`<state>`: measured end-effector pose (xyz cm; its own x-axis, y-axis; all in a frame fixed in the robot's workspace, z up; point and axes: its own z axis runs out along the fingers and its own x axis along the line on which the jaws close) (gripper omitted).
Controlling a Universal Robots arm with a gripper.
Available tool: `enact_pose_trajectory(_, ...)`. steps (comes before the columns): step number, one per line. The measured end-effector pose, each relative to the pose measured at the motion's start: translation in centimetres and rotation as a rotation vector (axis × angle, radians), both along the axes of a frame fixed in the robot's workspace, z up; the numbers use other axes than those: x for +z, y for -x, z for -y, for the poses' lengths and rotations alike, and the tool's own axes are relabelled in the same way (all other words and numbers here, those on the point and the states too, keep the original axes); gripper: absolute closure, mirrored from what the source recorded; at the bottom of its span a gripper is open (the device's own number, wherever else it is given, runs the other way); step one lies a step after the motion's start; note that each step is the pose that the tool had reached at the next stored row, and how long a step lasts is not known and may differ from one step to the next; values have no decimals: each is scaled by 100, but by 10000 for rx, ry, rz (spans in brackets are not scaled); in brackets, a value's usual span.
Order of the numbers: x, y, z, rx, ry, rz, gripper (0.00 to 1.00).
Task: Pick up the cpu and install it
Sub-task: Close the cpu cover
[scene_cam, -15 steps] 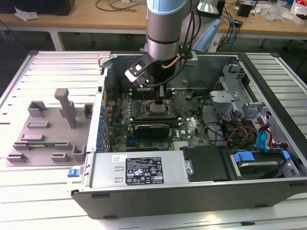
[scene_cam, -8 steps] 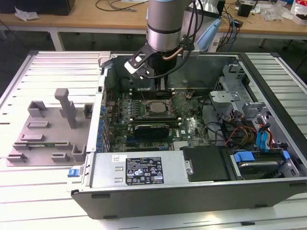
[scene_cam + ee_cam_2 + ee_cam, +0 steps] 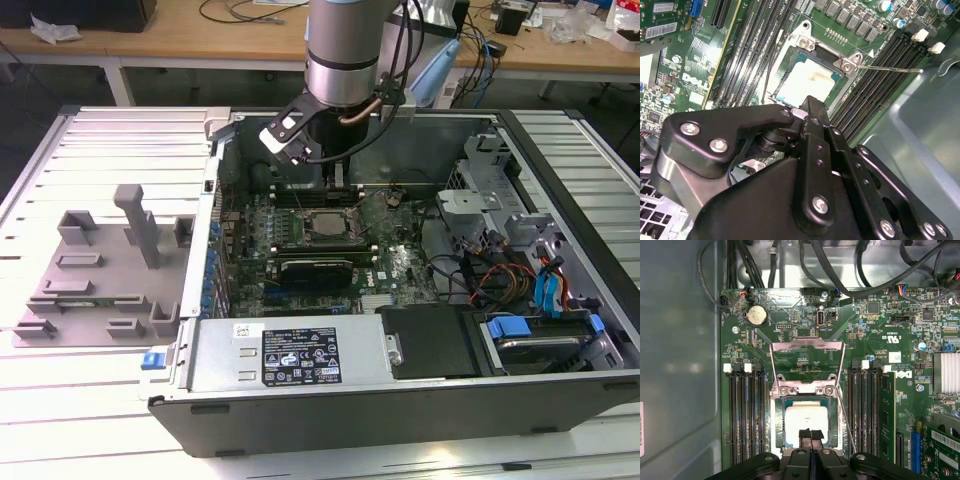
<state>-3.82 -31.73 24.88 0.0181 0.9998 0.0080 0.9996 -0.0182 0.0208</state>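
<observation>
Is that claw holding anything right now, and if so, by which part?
Nothing, it seems: the gripper has its fingertips closed together with nothing between them, just over the cpu, which lies in its socket.

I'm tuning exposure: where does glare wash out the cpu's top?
In the first wrist view the cpu is blown out white; in the second wrist view, bright with a faint smudge visible; in the exterior view, dull grey, no glare.

The slatted metal table [image 3: 120, 140] bears two things — open computer case [image 3: 400, 412], grey tray [image 3: 85, 300].
</observation>
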Motion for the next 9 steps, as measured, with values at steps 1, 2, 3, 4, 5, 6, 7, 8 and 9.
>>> enact_pose_trajectory(1, 0, 0, 0, 0, 0, 0, 89)
enact_pose_trajectory(2, 0, 0, 0, 0, 0, 0, 89)
enact_pose_trajectory(3, 1, 0, 0, 0, 0, 0, 89)
enact_pose_trajectory(4, 1, 0, 0, 0, 0, 0, 89)
enact_pose_trajectory(5, 3, 0, 0, 0, 1, -1, 89)
enact_pose_trajectory(6, 36, 0, 0, 0, 1, -1, 89)
enact_pose_trajectory(7, 75, 0, -1, 0, 0, 0, 89)
enact_pose_trajectory(8, 111, 0, 0, 0, 1, 0, 89)
enact_pose_trajectory(9, 142, 0, 0, 0, 0, 0, 89)
